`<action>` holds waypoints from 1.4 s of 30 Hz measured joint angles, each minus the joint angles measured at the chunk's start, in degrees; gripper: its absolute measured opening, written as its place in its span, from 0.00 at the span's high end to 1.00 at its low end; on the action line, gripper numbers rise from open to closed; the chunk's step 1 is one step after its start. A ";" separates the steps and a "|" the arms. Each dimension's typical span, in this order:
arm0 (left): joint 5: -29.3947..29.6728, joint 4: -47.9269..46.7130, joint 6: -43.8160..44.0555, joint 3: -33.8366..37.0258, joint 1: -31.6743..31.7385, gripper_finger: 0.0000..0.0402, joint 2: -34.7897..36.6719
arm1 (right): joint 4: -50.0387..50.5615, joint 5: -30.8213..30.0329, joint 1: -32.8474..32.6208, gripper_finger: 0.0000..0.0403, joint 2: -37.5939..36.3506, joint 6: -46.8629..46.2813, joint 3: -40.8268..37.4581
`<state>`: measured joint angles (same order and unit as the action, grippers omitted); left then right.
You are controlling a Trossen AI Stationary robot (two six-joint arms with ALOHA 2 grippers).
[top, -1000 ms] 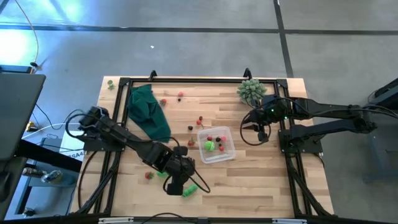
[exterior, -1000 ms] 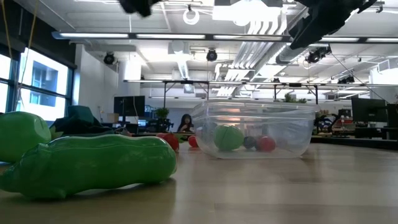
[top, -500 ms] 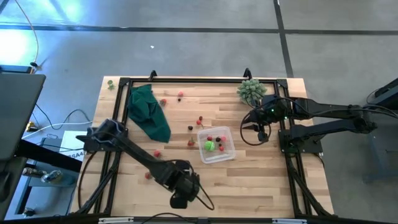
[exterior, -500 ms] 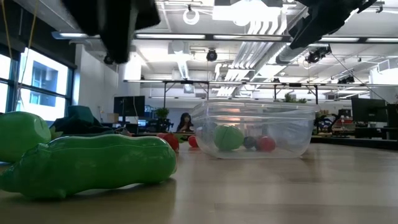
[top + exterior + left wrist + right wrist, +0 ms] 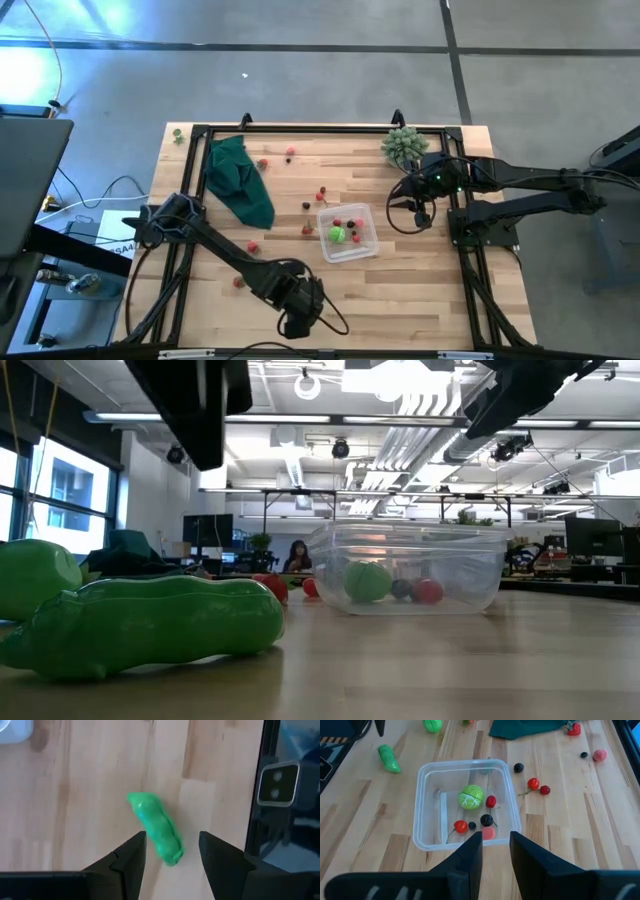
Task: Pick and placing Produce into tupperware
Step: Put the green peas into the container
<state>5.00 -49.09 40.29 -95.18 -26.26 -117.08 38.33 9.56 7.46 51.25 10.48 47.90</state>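
Bright, even light came from overhead ceiling lamps (image 5: pixel 307 384); a bluish glare washed the grey floor (image 5: pixel 40 60) at far left; shadows were faint.

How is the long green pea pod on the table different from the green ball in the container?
The pea pod is long and lumpy; the green ball is round with pale lines. The pea pod lies on the bare table; the green ball sits inside the tupperware among small berries. Both are bright green.

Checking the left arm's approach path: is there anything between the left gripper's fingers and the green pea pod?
Nothing. In the left wrist view the left gripper hangs open over the green pea pod, with only bare wooden table around the pod.
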 joint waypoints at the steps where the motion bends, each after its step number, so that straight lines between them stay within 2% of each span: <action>1: 0.10 0.13 0.67 0.03 0.00 0.57 -0.29 | -0.01 -0.01 0.00 0.78 0.02 0.00 0.00; 12: 3.82 0.38 4.15 0.06 0.04 0.57 -2.20 | 0.00 -0.01 0.00 0.78 0.02 -0.01 0.00; 21: 0.61 2.74 8.29 0.16 0.00 0.57 -5.20 | 0.00 -0.02 0.00 0.78 0.00 -0.01 0.00; 32: 2.12 2.07 13.01 0.17 0.04 0.57 -5.50 | 0.02 0.00 0.00 0.78 0.02 -0.02 -0.02; 38: -2.45 3.88 14.09 0.22 -0.01 0.57 -8.83 | 0.05 0.00 0.00 0.78 0.02 -0.01 -0.02; 42: -2.67 2.87 14.02 0.22 -0.02 0.57 -9.64 | 0.03 -0.02 -0.01 0.78 0.04 -0.01 -0.02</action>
<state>2.34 -46.22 54.31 -94.96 -26.28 -126.72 38.36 9.54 7.46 51.28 10.47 47.88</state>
